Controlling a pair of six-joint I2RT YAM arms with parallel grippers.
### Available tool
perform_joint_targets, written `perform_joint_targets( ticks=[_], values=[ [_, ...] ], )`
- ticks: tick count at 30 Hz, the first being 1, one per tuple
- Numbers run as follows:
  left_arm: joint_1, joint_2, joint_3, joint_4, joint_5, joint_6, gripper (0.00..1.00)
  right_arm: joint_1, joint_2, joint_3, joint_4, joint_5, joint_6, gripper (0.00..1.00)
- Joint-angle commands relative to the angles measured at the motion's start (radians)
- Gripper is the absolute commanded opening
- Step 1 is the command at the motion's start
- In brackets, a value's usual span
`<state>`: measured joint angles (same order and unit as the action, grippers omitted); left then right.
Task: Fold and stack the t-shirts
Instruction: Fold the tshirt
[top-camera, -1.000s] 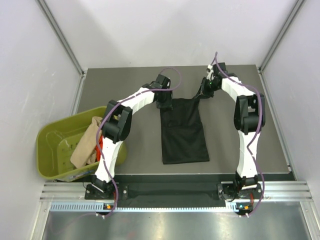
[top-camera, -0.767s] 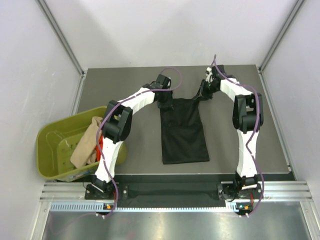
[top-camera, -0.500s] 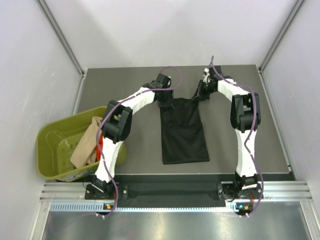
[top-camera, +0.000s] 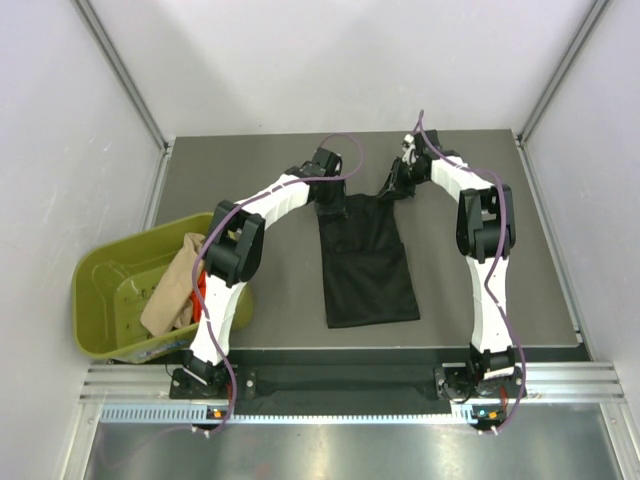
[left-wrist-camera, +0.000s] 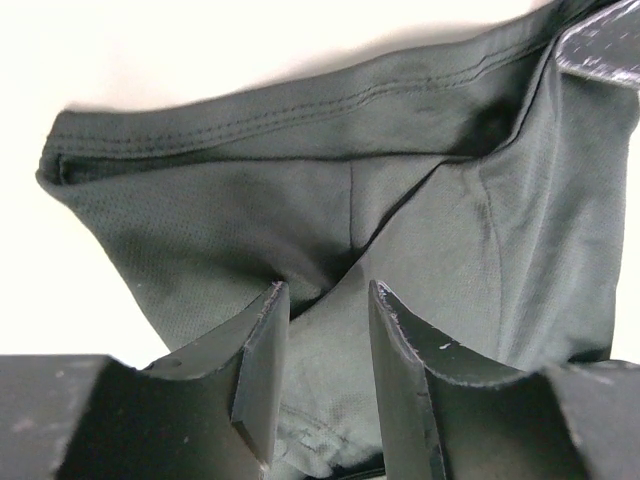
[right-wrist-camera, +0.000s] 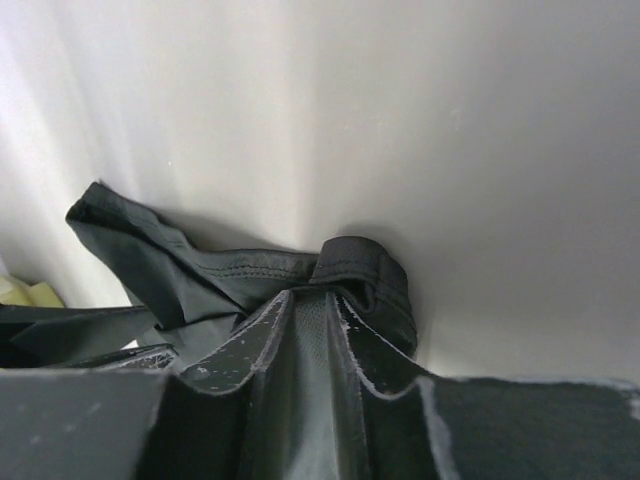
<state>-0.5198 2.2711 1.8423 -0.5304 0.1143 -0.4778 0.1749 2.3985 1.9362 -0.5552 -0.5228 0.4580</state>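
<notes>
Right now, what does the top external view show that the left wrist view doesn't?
Only the top external view: the olive-green tub holding the beige t-shirt and orange-red t-shirt, and the right claw pinching the far corner of the black t-shirt. Only the left wrist view: the left claw open over the cloth, and a stitched hem seen up close. Both: the black t-shirt lying on the table.

The black t-shirt (left-wrist-camera: 300, 190) is matt, fine-knit cloth with stitched hems. The beige t-shirt (top-camera: 170, 285) is soft cloth. The olive-green tub (top-camera: 92, 312) is smooth, glossy plastic. The table (top-camera: 250, 170) is matt grey.
</notes>
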Motion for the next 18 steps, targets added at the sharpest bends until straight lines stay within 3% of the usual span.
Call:
perform_joint_targets(
  ticks=[1, 11, 18],
  values=[
    [0.003, -0.035, 0.046, -0.035, -0.027, -0.012, 0.43, 0.0, 0.007, 0.067, -0.015, 0.056, -0.031, 0.21],
    [0.027, -0.093, 0.064, -0.092, -0.048, -0.005, 0.45, -0.028, 0.053, 0.231, -0.066, 0.004, -0.078, 0.34],
    [0.033, -0.18, 0.081, -0.174, -0.074, -0.001, 0.47, -0.041, -0.07, 0.314, -0.202, 0.049, -0.071, 0.46]
  ],
)
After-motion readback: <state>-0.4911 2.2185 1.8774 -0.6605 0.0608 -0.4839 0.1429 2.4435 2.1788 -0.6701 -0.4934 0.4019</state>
